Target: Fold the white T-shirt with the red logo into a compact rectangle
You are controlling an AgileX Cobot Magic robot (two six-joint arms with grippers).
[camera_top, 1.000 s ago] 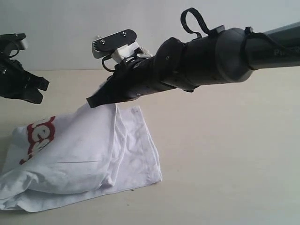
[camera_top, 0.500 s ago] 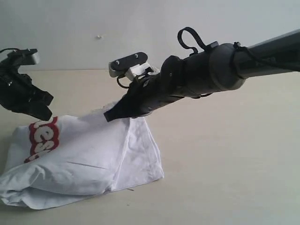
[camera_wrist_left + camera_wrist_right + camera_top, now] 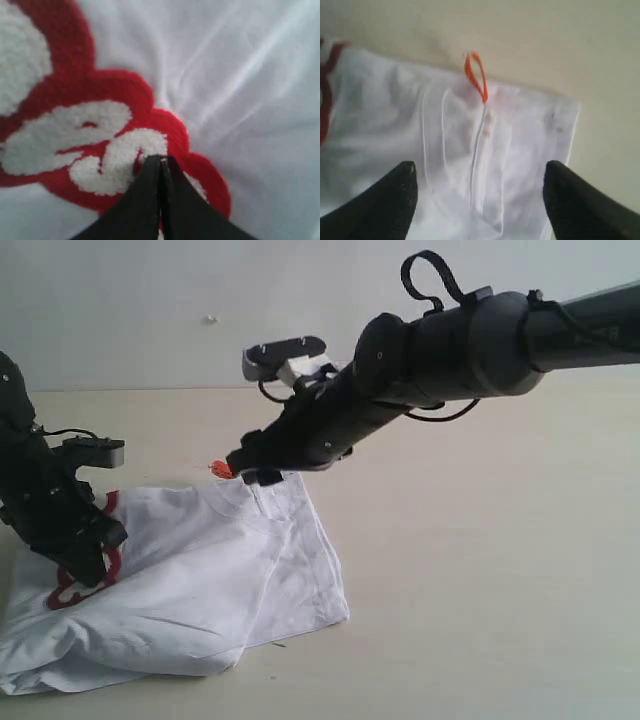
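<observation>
The white T-shirt [image 3: 200, 580] lies folded in a loose bundle on the table's left side. Part of its red logo [image 3: 65, 592] shows at the bundle's left end. My left gripper [image 3: 88, 572] is shut, and its tips rest on the red logo [image 3: 75, 140] in the left wrist view, with white cloth [image 3: 250, 75] around it. My right gripper [image 3: 252, 472] hangs open just above the shirt's far edge, next to the orange neck tag [image 3: 220, 469]. In the right wrist view its fingertips [image 3: 407, 170] stand wide apart over the cloth [image 3: 520, 140], with the tag [image 3: 476, 75] beyond them and nothing between them.
The beige table [image 3: 480, 590] stretches to the right of the shirt. A pale wall [image 3: 150, 310] stands behind the table. The right arm [image 3: 470, 340] reaches in from the upper right, across the middle.
My right gripper has opened and let go of the shirt's edge, which now lies on the bundle. My left gripper has come down from above the table onto the logo.
</observation>
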